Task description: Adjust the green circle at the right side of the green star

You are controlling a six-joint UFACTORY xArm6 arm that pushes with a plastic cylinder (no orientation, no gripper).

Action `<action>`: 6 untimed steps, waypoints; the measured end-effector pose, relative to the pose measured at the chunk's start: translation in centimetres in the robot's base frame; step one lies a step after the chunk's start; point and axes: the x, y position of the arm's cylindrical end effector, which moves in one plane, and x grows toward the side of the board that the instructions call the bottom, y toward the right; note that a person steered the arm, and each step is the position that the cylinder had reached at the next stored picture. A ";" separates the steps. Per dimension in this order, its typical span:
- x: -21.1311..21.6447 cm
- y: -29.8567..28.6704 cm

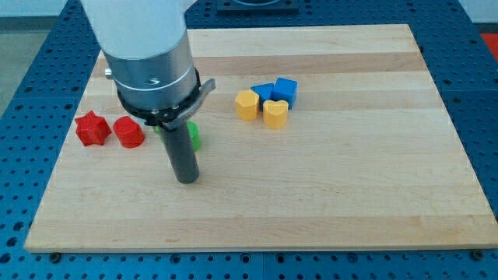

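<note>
Two green blocks peek out behind my tip (187, 180), shapes hidden. No pincer shows, so I cannot tell its state. Pushing blind, I could knock them toward the red blocks (128, 132).

Table top: pale wooden board (342, 194), grain running between the view's left and right edges.
Under the board: blue perforated plate (23, 85), showing past every edge and corner.
Light: even, soft shadows.
</note>
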 end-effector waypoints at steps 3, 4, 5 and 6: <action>-3.0 -1.0; -3.9 -1.0; -3.9 -0.7; -4.0 -0.1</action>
